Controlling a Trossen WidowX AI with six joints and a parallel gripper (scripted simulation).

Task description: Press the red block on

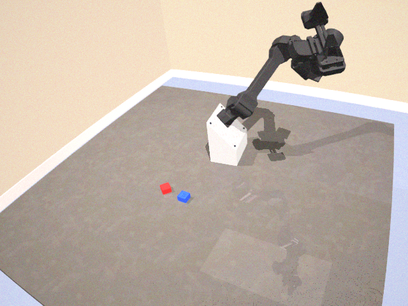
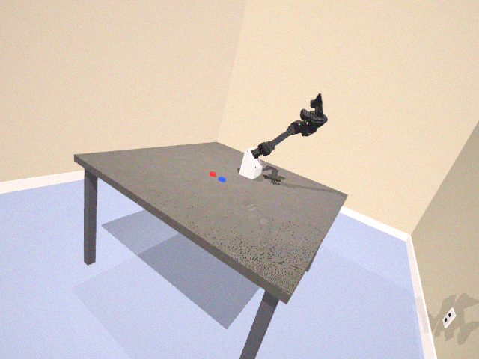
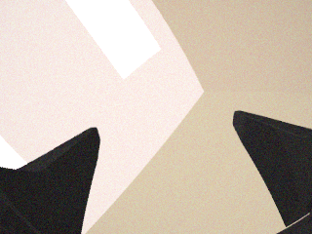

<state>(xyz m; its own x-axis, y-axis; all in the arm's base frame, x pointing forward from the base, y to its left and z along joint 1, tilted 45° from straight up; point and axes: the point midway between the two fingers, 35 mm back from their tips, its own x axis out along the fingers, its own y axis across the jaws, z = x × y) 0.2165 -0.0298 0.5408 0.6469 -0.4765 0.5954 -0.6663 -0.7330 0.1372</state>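
The pincer [image 1: 324, 23] [image 2: 318, 106] [image 3: 167, 122] is spread wide, 2 blocks [image 1: 166, 188] [image 2: 221, 179] lie apart, and no container shows.The pincer [image 1: 324, 23] [image 2: 318, 106] [image 3: 167, 122] is spread wide; the red block [image 1: 166, 188] [image 2: 212, 173] and blue block [image 1: 183, 196] [image 2: 221, 179] lie apart.

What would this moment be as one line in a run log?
gripper: open, raised, empty | red block: on table, apart from blue block | pick: not done | press: not done
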